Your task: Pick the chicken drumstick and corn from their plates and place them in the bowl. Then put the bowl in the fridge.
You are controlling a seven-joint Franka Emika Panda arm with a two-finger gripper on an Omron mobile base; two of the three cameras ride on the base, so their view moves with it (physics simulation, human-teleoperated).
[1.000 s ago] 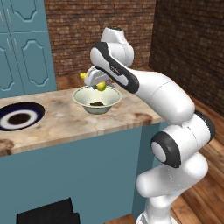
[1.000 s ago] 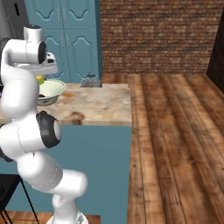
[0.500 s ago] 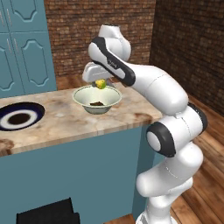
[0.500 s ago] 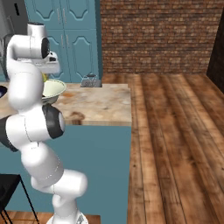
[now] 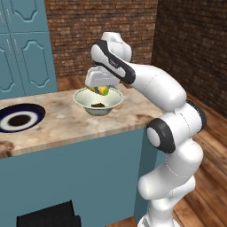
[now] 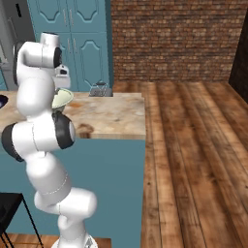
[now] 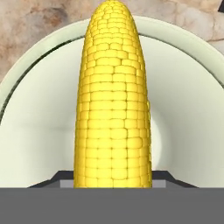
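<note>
My gripper (image 5: 101, 88) is shut on the corn (image 5: 103, 90), a bright yellow cob, and holds it just above the bowl (image 5: 82, 98). The pale cream-green bowl stands on the marble counter, and the dark brown chicken drumstick (image 5: 98, 105) lies in its bottom. In the hand view the corn (image 7: 113, 100) runs lengthwise between my dark fingertips (image 7: 57, 177), with the bowl (image 7: 188, 109) spread beneath it. The navy-rimmed plate (image 5: 20, 119) lies on the counter at the left. The bowl (image 6: 64, 98) also peeks out beside my arm in the right base view.
The marble counter (image 5: 66, 126) ends in a front edge near my base, and its right end (image 6: 131, 116) drops to a wooden floor. A small grey object (image 6: 99, 89) sits at the counter's back. Teal cabinets stand behind, with the grey fridge (image 6: 8, 34) at far left.
The hand has sunk a little with the corn toward the bowl, and the arm's upper links have shifted. Bowl, plate and counter stay put.
</note>
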